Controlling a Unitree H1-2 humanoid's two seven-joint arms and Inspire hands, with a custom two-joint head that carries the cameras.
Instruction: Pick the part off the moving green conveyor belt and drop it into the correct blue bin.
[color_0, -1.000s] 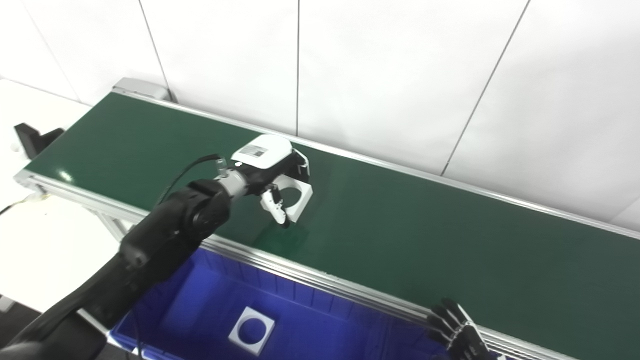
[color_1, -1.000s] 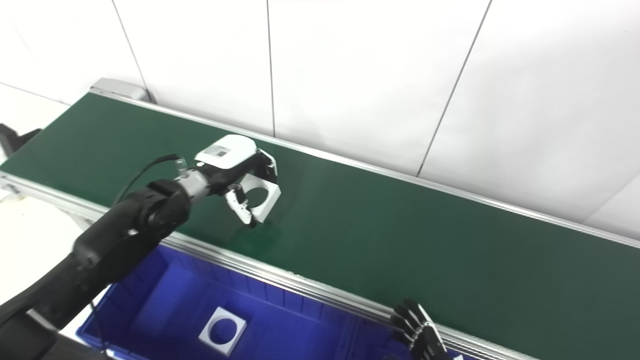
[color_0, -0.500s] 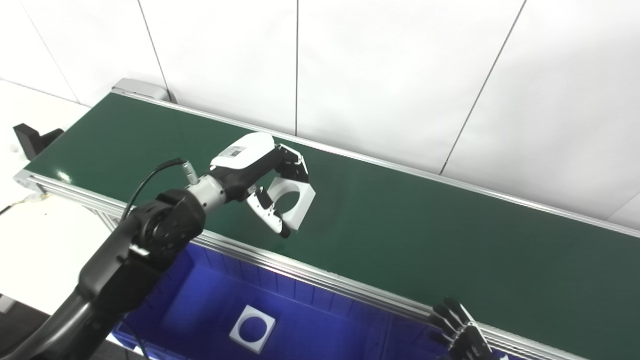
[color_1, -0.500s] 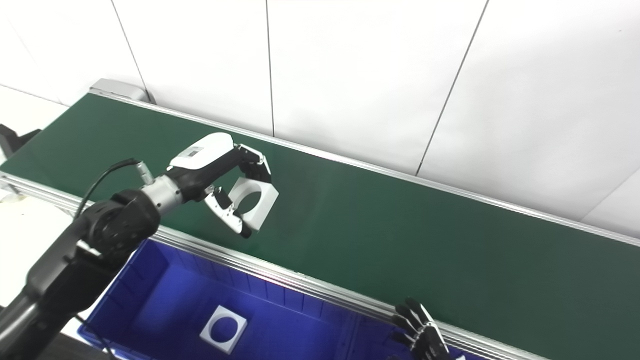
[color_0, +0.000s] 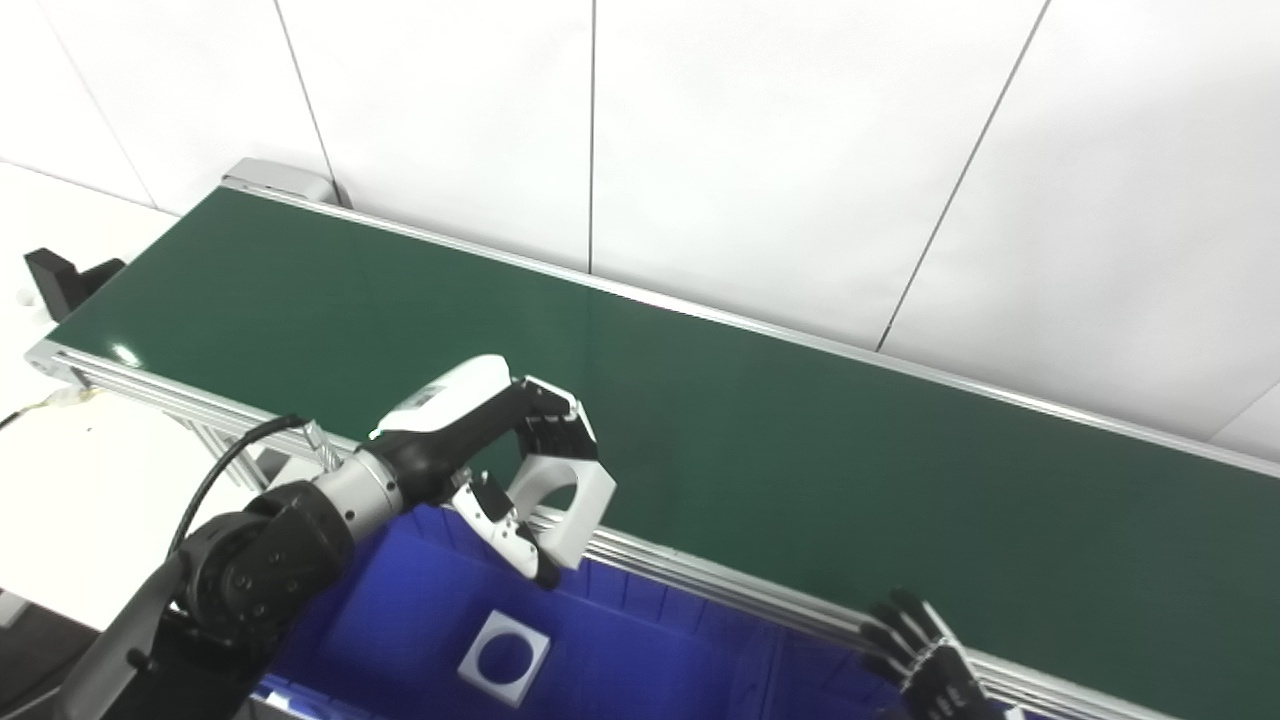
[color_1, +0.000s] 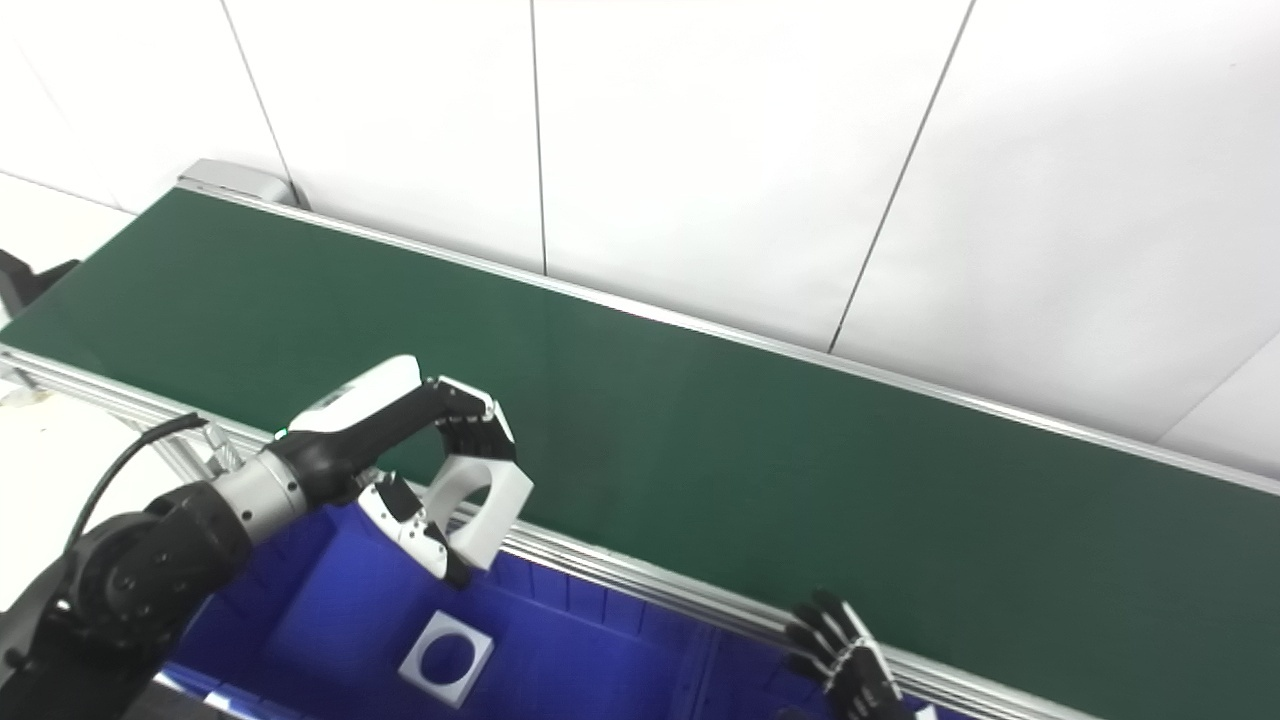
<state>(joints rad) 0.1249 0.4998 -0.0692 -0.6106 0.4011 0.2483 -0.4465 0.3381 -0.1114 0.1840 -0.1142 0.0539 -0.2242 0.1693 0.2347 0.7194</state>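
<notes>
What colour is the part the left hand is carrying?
White, a square part with a round hole, held by the left hand; clearest in the left eye view.

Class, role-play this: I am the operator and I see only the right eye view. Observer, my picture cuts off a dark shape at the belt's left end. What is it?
Observer: A black bracket, shown whole in the left eye view, standing just off the belt.
Operator: Anything below it?
Observer: A yellowish cable lies by the frame's near corner, with a dark wire trailing off the picture's edge.
</notes>
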